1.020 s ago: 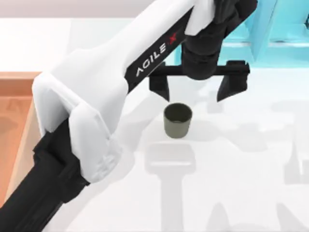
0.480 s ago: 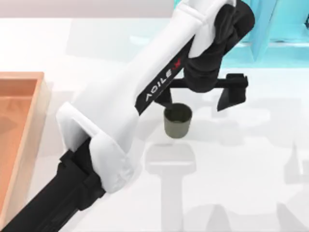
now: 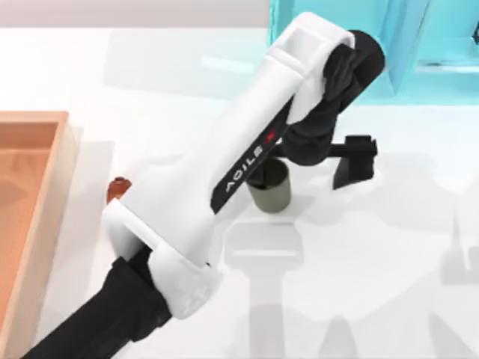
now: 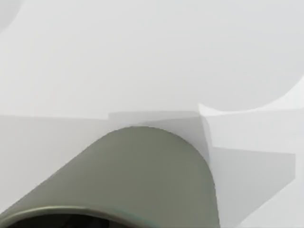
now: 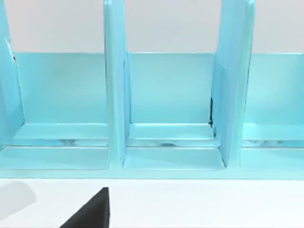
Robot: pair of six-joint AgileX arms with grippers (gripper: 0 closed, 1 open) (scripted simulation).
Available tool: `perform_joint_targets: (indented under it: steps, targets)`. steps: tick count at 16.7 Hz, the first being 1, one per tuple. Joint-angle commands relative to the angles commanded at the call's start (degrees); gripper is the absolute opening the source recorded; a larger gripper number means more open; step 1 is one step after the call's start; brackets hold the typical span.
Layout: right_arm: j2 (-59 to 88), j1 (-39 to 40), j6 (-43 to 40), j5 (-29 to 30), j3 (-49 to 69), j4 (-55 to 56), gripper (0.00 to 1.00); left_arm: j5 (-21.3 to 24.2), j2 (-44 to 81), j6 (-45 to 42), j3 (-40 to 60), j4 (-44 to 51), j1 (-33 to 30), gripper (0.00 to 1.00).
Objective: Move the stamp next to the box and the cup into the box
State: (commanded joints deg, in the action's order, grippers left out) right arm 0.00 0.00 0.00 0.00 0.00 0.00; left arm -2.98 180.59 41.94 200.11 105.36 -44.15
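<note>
My left arm reaches across the white table (image 3: 389, 247) from the lower left toward the middle. My left jaws (image 3: 310, 166) are down around the cup (image 3: 271, 188). They are wide open, with one finger (image 3: 354, 161) well off to the cup's right and the other hidden behind my arm on the cup's left. They are not squeezing the cup. The cup stands upright on the table near the middle, right under my wrist. In my left wrist view the cup (image 4: 142, 180) is very close, and I see its grey-green side and a bit of its dark rim.

The stamp (image 3: 117, 187) peeks out from behind my arm, near the box (image 3: 52, 187) but not touching it. The box sits at the table's left edge.

The turquoise shelf (image 3: 441, 45) stands at the far right of the table. My right wrist view looks straight at the shelf (image 5: 166, 104).
</note>
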Motion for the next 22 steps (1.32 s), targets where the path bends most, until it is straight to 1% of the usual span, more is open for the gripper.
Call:
perform_joint_targets:
  steps: [4,17,18,22]
  targets:
    - [0.00,0.00,0.00,0.00,0.00,0.00,1.00,0.00,0.02,0.00,0.03,0.01,0.00,1.00]
    - [0.00,0.00,0.00,0.00,0.00,0.00,1.00,0.00,0.02,0.00,0.03,0.01,0.00,0.02]
    - [0.00,0.00,0.00,0.00,0.00,0.00,1.00,0.00,0.02,0.00,0.03,0.01,0.00,0.00]
    - [0.00,0.00,0.00,0.00,0.00,0.00,1.00,0.00,0.02,0.00,0.03,0.01,0.00,0.00]
